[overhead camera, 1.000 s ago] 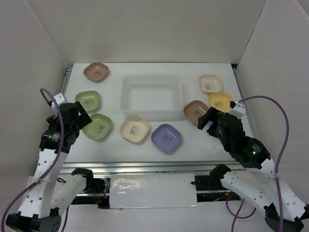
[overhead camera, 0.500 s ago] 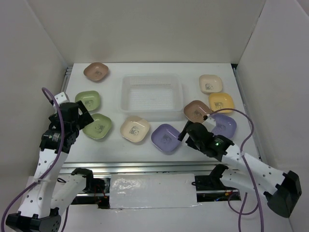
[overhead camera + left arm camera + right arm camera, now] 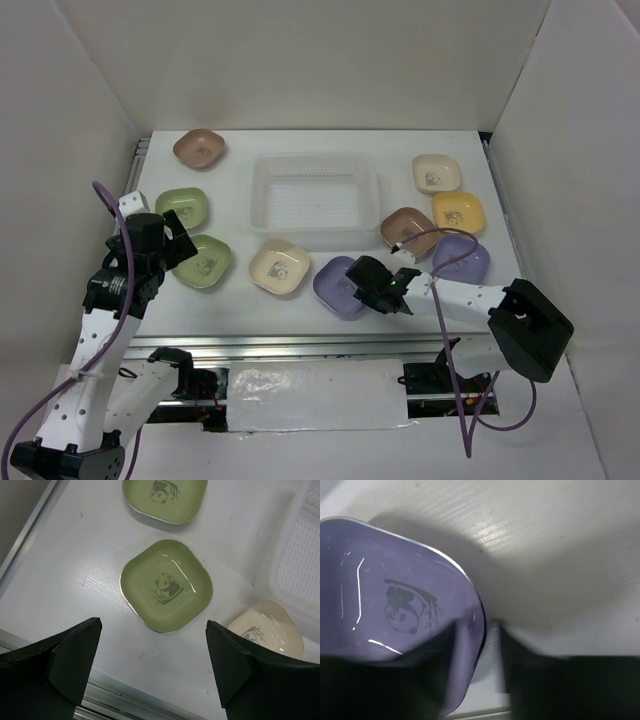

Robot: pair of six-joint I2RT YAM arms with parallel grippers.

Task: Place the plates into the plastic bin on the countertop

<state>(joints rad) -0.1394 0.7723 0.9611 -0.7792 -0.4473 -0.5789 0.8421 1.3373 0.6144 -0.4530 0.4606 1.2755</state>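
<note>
- Since the right arm (image 3: 470,300) reaches in low from the right, the right jaws meet the near purple plate (image 3: 395,610) at its right-hand rim, with the rest of the dish stretching away to their left.
- In the right wrist view, one jaw sits inside the dish and the other outside it over the bench (image 3: 240,300). They are partly closed, and a pale sliver shows between the rim and the outer jaw. I judge the pinch is not yet made, though that view is blurred.
- This plate is a rounded square with no long axis. What matters is that the jaws cross the rim squarely rather than at a corner.
- The plastic bin (image 3: 262,215) lies beyond the plate, farther from the arm bases and a little to the left. Its near right corner is close to the plate, so the carry would be short: up, forward and slightly left.
- A cream plate (image 3: 279,266) sits just beside the purple one on its left, so a sideways shove could nudge it.
- The left arm (image 3: 110,290) is nearer the green plate (image 3: 167,586). The left jaws are spread wide above it, and the dish is centred between them and untouched.
- No plate lies in the bin.
</note>
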